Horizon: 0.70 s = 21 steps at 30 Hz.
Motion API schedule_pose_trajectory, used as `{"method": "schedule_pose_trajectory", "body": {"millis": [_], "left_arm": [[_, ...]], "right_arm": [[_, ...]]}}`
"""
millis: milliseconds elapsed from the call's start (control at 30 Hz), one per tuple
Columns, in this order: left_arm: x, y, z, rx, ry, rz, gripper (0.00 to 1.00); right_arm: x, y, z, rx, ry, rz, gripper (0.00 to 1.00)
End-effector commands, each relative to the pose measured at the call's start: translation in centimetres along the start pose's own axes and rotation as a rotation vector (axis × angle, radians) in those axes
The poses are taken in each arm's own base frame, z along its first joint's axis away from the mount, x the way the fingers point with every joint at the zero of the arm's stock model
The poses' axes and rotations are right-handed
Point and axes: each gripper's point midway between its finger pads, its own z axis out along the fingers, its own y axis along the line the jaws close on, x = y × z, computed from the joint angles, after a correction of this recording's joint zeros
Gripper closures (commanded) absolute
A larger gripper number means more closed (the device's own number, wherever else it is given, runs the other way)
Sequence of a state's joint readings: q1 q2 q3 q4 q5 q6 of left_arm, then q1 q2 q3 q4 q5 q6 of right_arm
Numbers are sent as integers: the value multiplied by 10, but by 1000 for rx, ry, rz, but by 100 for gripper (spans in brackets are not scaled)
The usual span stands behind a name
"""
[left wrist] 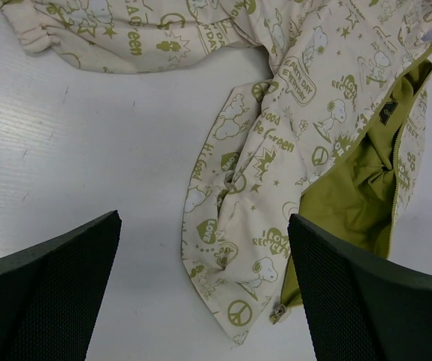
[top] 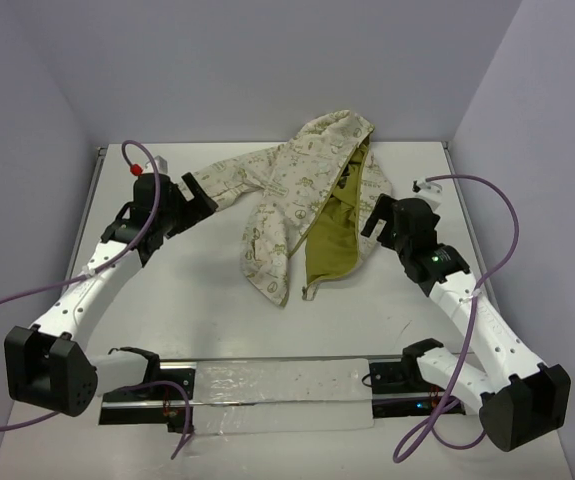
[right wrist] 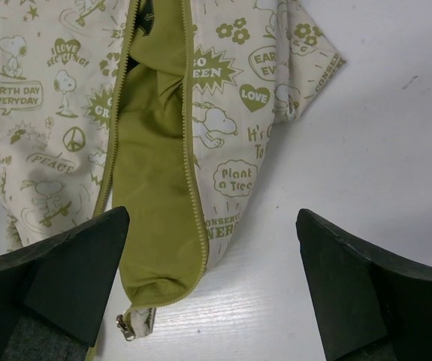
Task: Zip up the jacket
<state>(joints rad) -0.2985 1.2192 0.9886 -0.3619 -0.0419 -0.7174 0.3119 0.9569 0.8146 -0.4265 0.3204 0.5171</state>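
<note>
Our left arm's fingers (left wrist: 54,289) are spread wide and grip nothing. Between them we see the white tabletop (left wrist: 88,150) and the lower hem of the small cream hooded jacket (left wrist: 276,113), a fabric garment with a fine olive-green cartoon print. Our right arm's fingers (right wrist: 373,289) are likewise released and empty. They frame the jacket's open front and the small metal zipper pull (right wrist: 125,326), which sits at the bottom of the zip. The zip stands undone, and the two toothed edges part to show the plain olive-green lining (right wrist: 152,165).

From above, the jacket lies toward the far edge of the tabletop, about midway between the left and right edges. Its hood points at the far edge and its hem at the near edge. One sleeve (top: 232,178) stretches toward the left edge, its cuff just beside the left fingers. The right fingers sit just beside the garment's right side.
</note>
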Motion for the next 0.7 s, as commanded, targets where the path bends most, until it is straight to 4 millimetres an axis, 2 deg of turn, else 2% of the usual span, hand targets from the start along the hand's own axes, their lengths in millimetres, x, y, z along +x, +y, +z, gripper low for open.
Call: {"method": "schedule_pose_trajectory", "body": {"millis": [0,133,233,333,467,567,600,667], "left_arm": [[-1,-13,0,41,-23,7,1],[8,-21,0,37,-35,69,3],[25,-41,1,68,-12,134,3],[51,-70,3,97,37,221,5],[84,-92,9,117,105,286,13],[113,-117,9,216,165,320,17],[132,-121,19,218,204,344,19],[148,-129,25,205,247,363,21]], "right_arm": [[-1,7,2,-31,-18,22,0],[3,8,3,-39,-9,20,0],[7,10,3,-62,6,16,0],[15,14,3,-96,21,32,0],[26,17,2,-137,36,44,0],[34,13,6,-123,50,44,0],[36,13,9,-119,60,42,0],[37,14,10,-117,68,40,0]]}}
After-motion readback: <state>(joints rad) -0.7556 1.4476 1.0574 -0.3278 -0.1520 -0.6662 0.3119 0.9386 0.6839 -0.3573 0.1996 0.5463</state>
